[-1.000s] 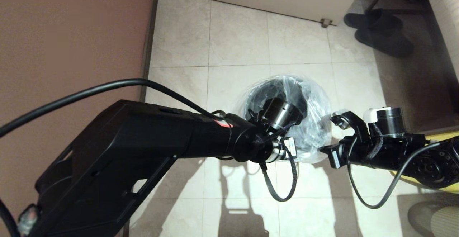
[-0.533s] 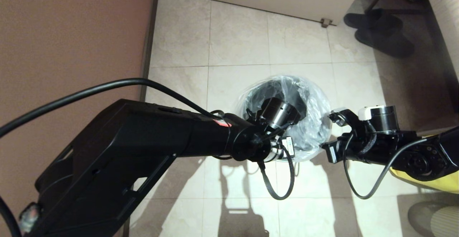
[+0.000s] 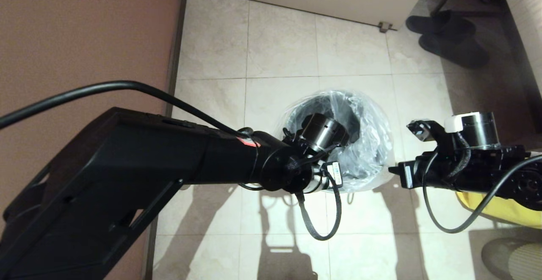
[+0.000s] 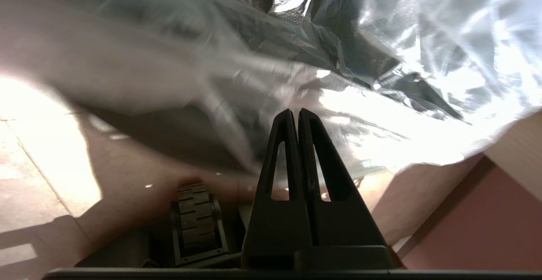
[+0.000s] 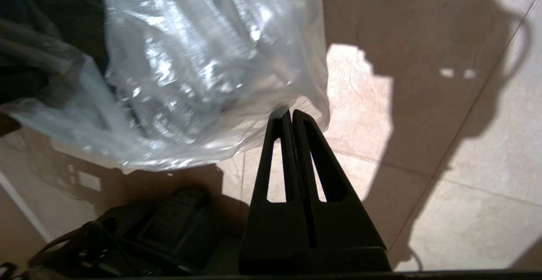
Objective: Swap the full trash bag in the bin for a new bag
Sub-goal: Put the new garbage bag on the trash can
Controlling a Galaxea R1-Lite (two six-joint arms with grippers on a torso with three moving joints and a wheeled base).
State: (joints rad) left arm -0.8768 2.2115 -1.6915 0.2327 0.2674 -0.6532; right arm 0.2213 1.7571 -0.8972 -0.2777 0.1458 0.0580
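The new bag (image 3: 368, 144) lies draped over the bin (image 3: 322, 106) on the floor. The right gripper (image 5: 291, 112) has drawn back rightward, jaws clamped on the bag's edge, stretching it; the left gripper (image 4: 295, 111), jaws together against film, has barely moved. Fitting appears incomplete.

Thin, crinkly, shiny clear plastic of the new bag (image 5: 203, 72) just ahead of the right gripper (image 5: 291, 112). Matt black plastic fingers (image 4: 281, 153) on both. Smooth, pale stone-like floor tiles (image 5: 457, 212) beneath.
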